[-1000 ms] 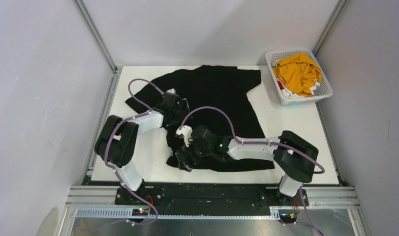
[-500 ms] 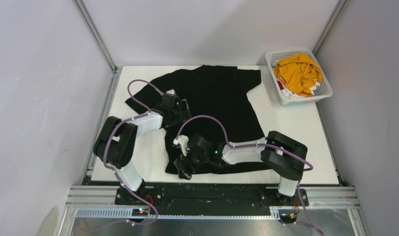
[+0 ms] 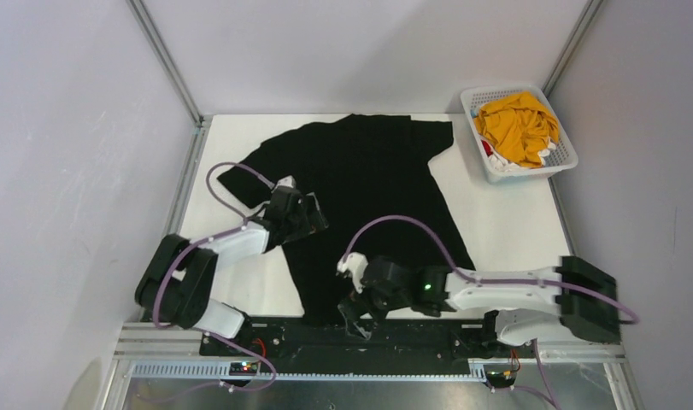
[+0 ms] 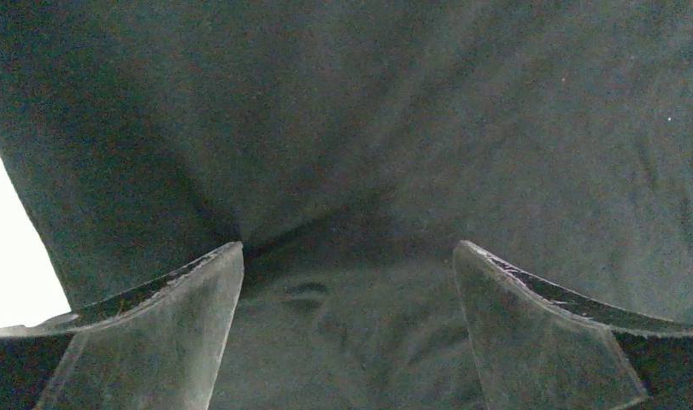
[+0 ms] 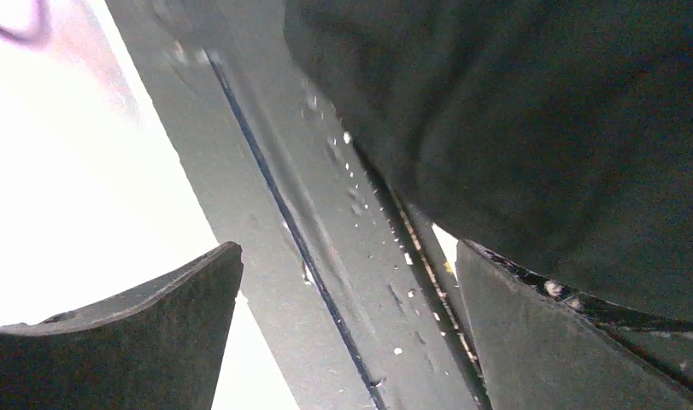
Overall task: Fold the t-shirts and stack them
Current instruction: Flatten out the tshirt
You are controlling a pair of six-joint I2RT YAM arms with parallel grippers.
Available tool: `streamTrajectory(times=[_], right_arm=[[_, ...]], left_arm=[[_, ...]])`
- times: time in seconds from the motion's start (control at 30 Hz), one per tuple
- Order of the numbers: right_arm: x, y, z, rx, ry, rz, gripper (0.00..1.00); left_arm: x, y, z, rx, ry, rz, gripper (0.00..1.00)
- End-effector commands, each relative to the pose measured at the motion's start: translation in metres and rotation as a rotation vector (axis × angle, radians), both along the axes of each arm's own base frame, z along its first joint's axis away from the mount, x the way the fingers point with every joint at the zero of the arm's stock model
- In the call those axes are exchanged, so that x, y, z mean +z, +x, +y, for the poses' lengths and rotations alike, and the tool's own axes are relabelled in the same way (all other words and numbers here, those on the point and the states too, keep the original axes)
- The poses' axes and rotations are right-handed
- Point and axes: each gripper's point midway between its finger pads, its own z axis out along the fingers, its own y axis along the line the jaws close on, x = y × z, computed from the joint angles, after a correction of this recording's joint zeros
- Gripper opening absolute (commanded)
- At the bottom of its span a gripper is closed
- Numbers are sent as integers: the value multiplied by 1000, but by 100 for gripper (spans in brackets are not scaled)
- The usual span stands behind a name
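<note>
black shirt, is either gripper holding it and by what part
Neither holds the shirt. Both are open: left gripper over its left side, right gripper by its near hem.

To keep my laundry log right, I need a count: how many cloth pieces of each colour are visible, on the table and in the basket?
Black t-shirt, spread on the table: 1
Mustard-yellow t-shirt, in the basket: 1
Red cloth, mostly hidden in the basket: 1
White cloth, mostly hidden in the basket: 1
Total: 4 that show
</note>
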Motion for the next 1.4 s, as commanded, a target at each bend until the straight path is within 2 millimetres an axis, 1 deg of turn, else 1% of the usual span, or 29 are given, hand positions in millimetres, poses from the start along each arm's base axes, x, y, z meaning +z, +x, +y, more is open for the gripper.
streamTrajectory(times=[0.0,0.03,0.07,0.1,0.17,0.27,0.33,0.4,0.43,0.5,0.53,0.57,0.6,0.63,0.73,0.77,0.8,0.83,0.87,0.9,0.93,0.97,1.0,1.03,1.07,1.1,1.17,1.27,1.37], right_arm=[[57,56,-18,-311,143,-73,99],[59,81,-37,-426,142,-79,99],[58,91,-52,-529,133,-48,100],[50,113,-72,-649,110,-30,100],[36,134,-106,-812,71,14,99],[21,153,-160,-1088,-4,24,99],[11,157,-191,-1225,-60,27,99],[3,156,-210,-1304,-100,55,100],[-2,155,-217,-1333,-113,70,99],[-9,151,-224,-1369,-135,109,99],[-12,148,-227,-1382,-147,124,100],[-16,146,-229,-1395,-154,138,99],[-21,141,-232,-1402,-168,159,99],[-23,139,-234,-1415,-170,170,99],[-35,126,-245,-1447,-205,204,99],[-34,125,-246,-1439,-193,204,99],[-38,121,-248,-1442,-198,213,99],[-37,120,-247,-1431,-176,215,99],[-40,117,-247,-1430,-173,225,99],[-38,117,-243,-1418,-138,232,99],[-43,114,-243,-1417,-135,243,99],[-41,115,-240,-1407,-107,246,99],[-45,113,-241,-1398,-110,245,99],[-45,115,-241,-1395,-99,240,99],[-47,115,-242,-1394,-106,232,99],[-47,119,-245,-1408,-105,220,99],[-47,125,-248,-1423,-104,216,99],[-51,135,-250,-1435,-113,232,99],[-47,157,-252,-1456,-95,245,100]], left_arm=[[-44,-70,30,115,77,158,100],[-47,-79,27,131,80,165,100],[-52,-97,21,101,84,175,100],[-53,-105,17,114,71,187,100],[-55,-128,4,81,50,205,100],[-40,-155,-29,-42,18,177,100],[-24,-162,-36,-94,50,157,100],[4,-152,-31,-110,126,92,100],[20,-138,-22,-77,175,17,100],[70,-111,-19,-36,215,-128,100],[83,-100,-11,-19,265,-192,100],[106,-89,-14,1,248,-247,100],[116,-79,-7,20,283,-279,100],[132,-68,-12,20,276,-298,100],[150,-32,-14,-16,317,-315,100],[154,-12,-14,0,329,-308,100],[153,-3,-23,-49,318,-302,100],[150,19,-24,-34,319,-279,100],[125,28,-36,-107,318,-205,100],[133,45,-43,-127,258,-195,100],[108,55,-45,-144,275,-134,100],[114,70,-50,-157,222,-127,100],[92,78,-51,-171,228,-77,100],[95,91,-51,-167,197,-74,100],[78,98,-50,-170,202,-39,100],[77,108,-44,-146,198,-36,100],[59,119,-36,-107,203,2,100],[33,127,-26,-81,224,53,100],[16,133,-2,27,217,101,100]])
